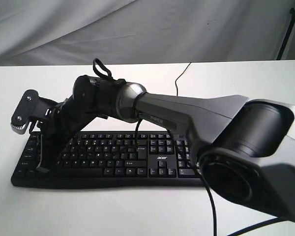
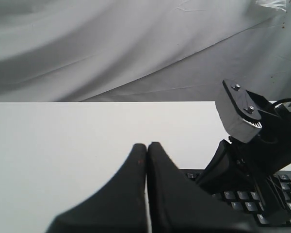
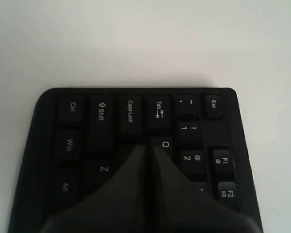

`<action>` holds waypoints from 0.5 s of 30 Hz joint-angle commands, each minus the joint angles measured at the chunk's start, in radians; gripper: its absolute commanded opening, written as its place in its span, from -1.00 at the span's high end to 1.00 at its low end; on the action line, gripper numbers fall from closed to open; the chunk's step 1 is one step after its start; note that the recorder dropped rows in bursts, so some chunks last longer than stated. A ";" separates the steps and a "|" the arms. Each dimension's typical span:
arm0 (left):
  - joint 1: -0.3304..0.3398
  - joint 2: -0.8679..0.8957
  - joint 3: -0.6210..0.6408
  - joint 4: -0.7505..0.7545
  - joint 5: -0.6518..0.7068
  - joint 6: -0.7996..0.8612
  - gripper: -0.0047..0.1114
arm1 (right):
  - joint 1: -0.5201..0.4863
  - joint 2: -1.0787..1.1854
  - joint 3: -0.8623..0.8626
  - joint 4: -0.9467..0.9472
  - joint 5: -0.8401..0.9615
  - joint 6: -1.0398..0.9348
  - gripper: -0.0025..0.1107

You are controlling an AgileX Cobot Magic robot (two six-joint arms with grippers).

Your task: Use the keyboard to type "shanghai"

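Black keyboard on white table | my right gripper pressed together, tip between Caps Lock, Q, Z | my left gripper pressed together above table

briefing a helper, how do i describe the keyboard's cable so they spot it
Find the wide black plastic keyboard on the white table. Behind it, a thin black cable runs to the table's far edge. It lies flat, unlike black cables hanging off the grey arm.
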 commanded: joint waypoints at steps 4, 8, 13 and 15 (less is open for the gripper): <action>-0.004 0.003 0.001 -0.004 -0.003 -0.001 0.91 | -0.003 0.006 -0.007 0.015 -0.002 -0.032 0.96; -0.004 0.003 0.001 -0.004 -0.003 -0.001 0.91 | -0.003 0.006 -0.007 0.014 0.003 -0.036 0.96; -0.004 0.003 0.001 -0.004 -0.003 -0.001 0.91 | -0.003 0.006 -0.007 0.007 0.013 -0.041 0.96; -0.004 0.003 0.001 -0.004 -0.003 -0.001 0.91 | -0.003 0.006 -0.007 0.003 0.013 -0.041 0.96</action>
